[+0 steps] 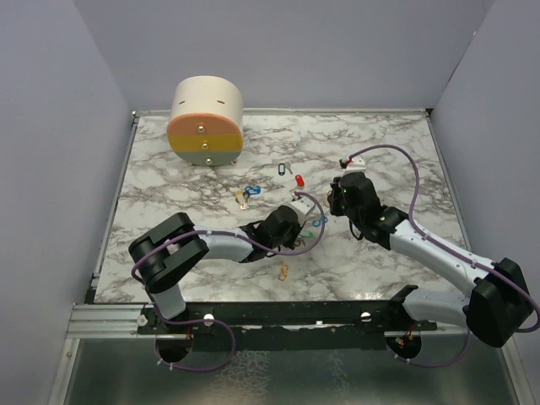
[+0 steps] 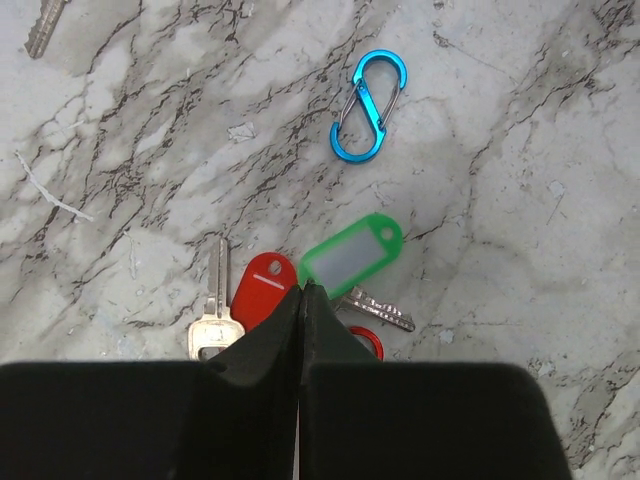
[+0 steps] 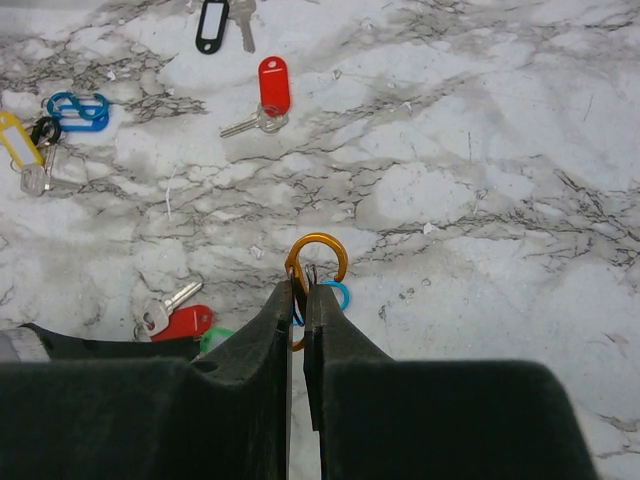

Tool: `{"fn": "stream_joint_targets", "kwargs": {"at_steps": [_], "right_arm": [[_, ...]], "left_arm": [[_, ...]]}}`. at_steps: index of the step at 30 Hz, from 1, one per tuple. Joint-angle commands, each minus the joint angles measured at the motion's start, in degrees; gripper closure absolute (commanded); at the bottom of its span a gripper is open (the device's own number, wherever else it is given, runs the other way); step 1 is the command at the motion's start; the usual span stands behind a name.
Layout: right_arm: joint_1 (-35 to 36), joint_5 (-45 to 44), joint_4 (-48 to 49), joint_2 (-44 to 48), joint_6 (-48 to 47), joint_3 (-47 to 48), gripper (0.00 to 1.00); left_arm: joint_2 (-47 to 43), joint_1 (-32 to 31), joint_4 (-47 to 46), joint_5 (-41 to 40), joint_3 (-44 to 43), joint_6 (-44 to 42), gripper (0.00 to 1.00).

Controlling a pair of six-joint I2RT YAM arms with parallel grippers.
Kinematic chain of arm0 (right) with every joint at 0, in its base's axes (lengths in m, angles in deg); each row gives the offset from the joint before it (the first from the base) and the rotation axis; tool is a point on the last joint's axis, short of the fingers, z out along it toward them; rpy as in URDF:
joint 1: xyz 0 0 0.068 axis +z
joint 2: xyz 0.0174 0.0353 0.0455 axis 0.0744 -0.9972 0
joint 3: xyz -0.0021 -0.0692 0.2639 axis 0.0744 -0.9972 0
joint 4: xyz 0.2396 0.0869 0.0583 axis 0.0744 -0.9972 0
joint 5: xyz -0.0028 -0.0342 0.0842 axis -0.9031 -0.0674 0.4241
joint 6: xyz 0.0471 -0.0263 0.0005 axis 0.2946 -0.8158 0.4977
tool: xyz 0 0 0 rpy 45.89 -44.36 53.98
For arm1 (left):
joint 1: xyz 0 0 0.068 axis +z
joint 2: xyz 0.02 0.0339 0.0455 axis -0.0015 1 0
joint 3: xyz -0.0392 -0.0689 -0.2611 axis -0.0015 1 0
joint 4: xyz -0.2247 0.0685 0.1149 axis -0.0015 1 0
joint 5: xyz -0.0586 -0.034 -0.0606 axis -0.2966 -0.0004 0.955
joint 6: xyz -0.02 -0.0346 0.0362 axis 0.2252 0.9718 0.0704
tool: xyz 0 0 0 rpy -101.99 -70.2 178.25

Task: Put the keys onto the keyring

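The counter (image 1: 380, 253) is white marble with grey veins between plain lilac walls (image 1: 51, 126), and a cream-and-orange cylinder (image 1: 207, 121) stands at its far left. The keys (image 2: 219, 275) lie spread over the middle: I count two red tags (image 3: 272, 82), one green tag (image 2: 352, 255), one yellow tag (image 3: 14, 138), one black tag (image 3: 210, 25) and two blue clips (image 2: 368, 105), plus a loose orange clip (image 1: 284, 271) nearer the arms. The right claw (image 3: 304, 285) is clenched on a second orange clip (image 3: 316, 258), and the left claw (image 2: 302, 290) is clenched with its tips at the green tag's edge; whether it grasps it, I cannot tell.
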Motion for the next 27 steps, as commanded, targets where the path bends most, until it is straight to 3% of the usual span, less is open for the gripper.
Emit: {"fn": "stream_joint_targets", "kwargs": {"at_steps": [1,27], "right_arm": [[-0.3,3.9,2.4,0.0,0.2,-1.4,0.99],[0.0,19.1,8.2,-2.7,-2.2,-5.1,0.99]], "left_arm": [[-5.1,-0.3,-0.8,0.0,-1.0,-1.3,1.0],[-10.1,-0.3,-5.7,5.6,-0.9,-11.2,1.0]]}}
